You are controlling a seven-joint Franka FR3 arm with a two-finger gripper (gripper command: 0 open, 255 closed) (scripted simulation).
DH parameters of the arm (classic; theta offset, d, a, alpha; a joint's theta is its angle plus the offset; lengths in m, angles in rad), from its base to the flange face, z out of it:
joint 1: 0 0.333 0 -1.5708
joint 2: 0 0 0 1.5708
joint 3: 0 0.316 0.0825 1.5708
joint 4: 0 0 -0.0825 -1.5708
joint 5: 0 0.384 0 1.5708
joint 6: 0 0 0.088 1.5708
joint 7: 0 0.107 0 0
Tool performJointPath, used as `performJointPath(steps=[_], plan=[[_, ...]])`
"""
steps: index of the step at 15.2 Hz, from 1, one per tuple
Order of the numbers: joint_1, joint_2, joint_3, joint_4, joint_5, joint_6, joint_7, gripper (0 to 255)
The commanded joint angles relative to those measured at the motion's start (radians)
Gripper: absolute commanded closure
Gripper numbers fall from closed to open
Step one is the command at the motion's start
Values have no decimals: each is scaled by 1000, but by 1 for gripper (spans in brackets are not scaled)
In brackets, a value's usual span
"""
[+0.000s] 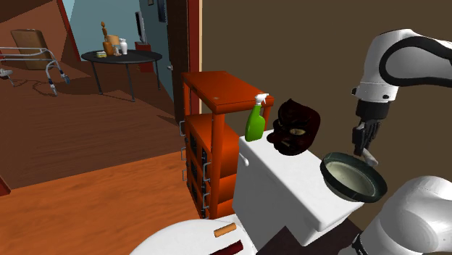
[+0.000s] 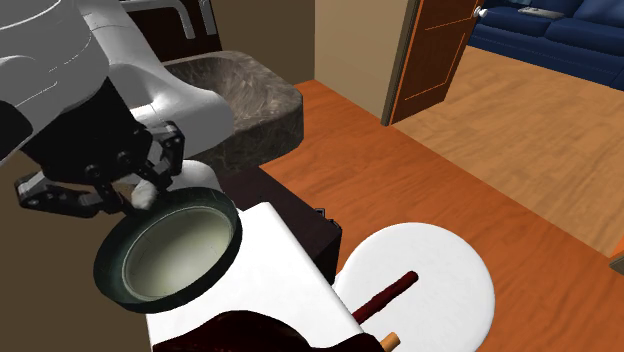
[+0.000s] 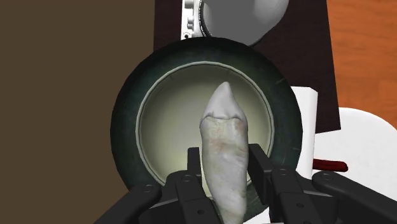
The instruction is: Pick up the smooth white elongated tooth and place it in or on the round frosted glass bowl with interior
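The black gripper [image 3: 225,153] is pinching the tooth [image 3: 221,121]: its two fingers [image 3: 259,164] press on either side of the pale, smooth, elongated body, and the tapered end points away from the hand. The tooth hangs over the round bowl [image 3: 127,127], which has a dark, thick rim and a pale cream interior. In the wrist view the tooth's tip lies across that interior, while the second exterior view places it just above the bowl's rim, on the side nearest the arm. Whether it touches the bowl cannot be told. The bowl sits at the edge of a white tank top [image 1: 290,192], partly overhanging it. Further along the same top stand a green spray bottle [image 1: 255,122] and a dark red mask-like object [image 1: 298,127], the bottle well apart from the bowl and the mask close to it. An orange shelf unit [image 1: 217,90] stands just beside the tank. In the second exterior view a white toilet lid [image 2: 430,270] carries a dark red stick [image 2: 386,294], and a stone sink [image 2: 255,105] stands behind the arm.
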State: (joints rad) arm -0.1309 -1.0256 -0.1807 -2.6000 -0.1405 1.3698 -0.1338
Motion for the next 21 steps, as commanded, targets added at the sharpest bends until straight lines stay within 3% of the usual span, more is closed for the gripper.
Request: performJointPath(steps=[1,12,19,20,21], plan=[[-3,-9,-6,-31,-7,22,-2,255],[-16,-32,-32,-187,-33,155,0,255],[-16,-32,-32,-187,-33,155,1,255],[-16,-32,-32,-187,-33,155,1,0],[-16,-32,-32,-187,-33,155,1,0]])
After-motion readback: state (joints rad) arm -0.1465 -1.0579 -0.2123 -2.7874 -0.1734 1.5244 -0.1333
